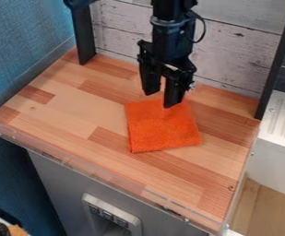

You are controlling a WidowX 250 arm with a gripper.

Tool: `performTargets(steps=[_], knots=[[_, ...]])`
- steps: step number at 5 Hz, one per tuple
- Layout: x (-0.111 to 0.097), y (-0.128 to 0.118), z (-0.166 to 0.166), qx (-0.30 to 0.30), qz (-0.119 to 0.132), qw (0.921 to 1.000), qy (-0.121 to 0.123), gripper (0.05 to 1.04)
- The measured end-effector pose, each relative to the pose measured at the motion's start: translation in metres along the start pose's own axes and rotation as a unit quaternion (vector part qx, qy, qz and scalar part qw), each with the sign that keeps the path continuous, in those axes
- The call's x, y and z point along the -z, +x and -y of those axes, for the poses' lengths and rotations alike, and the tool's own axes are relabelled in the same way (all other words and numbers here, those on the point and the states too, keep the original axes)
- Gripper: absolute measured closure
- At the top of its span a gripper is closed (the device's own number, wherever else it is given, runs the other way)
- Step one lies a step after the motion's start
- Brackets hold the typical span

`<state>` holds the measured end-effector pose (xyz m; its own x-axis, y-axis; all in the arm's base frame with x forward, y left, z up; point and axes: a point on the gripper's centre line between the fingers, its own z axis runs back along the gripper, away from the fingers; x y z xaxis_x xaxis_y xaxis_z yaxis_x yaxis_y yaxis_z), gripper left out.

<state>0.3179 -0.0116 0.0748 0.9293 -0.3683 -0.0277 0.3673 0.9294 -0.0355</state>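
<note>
- Black two-finger gripper: fingers held spread, pointed down at the cloth's twelve o'clock edge; contact cannot be told.
- Orange terry cloth: laid flat on wood-block tabletop, near centre; most of it seen toward six o'clock from the fingers.

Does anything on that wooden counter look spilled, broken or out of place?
Nothing really stands out: I see no spill, and the orange cloth lies flat and seemingly undamaged, just slightly askew on the wooden counter.
</note>
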Motion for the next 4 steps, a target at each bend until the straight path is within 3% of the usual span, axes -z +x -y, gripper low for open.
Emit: performTargets(steps=[1, 2, 3, 4], knots=[[0.009, 0.004, -0.004, -0.006, 0.01, 0.9999, 0.01, 0.712], [0.023, 0.002, -0.006, -0.012, 0.007, 0.9997, 0.021, 0.926], [0.029, 0.004, -0.002, -0.007, 0.011, 0.9995, 0.03, 1.016], [0.035, 0.004, -0.001, -0.006, 0.013, 0.9994, 0.032, 1.02]])
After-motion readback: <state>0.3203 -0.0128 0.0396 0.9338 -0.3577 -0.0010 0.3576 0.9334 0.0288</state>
